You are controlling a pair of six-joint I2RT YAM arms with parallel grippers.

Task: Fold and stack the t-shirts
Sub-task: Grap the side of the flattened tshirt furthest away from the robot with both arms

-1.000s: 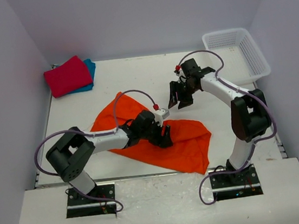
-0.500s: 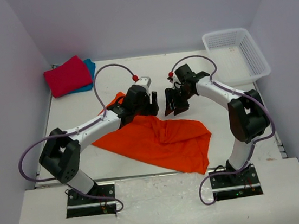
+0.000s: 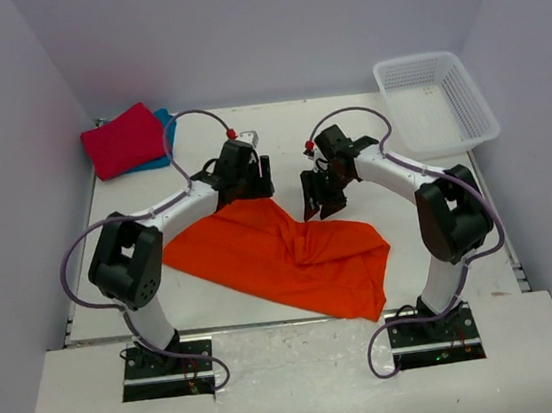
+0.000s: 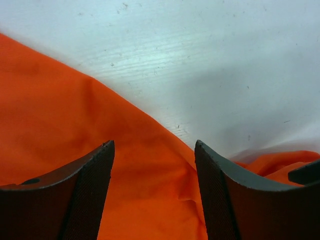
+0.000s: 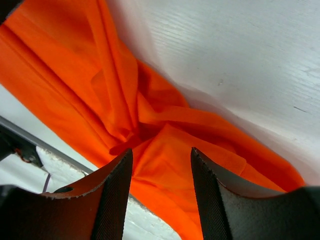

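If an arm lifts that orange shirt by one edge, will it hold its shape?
Probably not: the orange shirt lies limp with soft creases bunched at its middle, so it would likely drape from the pinch. It looks thin, so likely light. Pushed, it would probably wrinkle up rather than slide whole.

The left arm (image 3: 171,211) rose from its base at the near left edge, bent at the elbow, and its white forearm ran forward and rightward to the wrist. The left gripper (image 3: 258,173) angled down toward the counter, its two dark fingers (image 4: 85,200) spread apart. The right arm (image 3: 397,166) stood up from the near right, folded at the elbow, forearm running forward and leftward. The right gripper (image 3: 319,203) tilted down and back toward the near side, fingers (image 5: 114,200) likewise parted. The two grippers hung near each other, not touching
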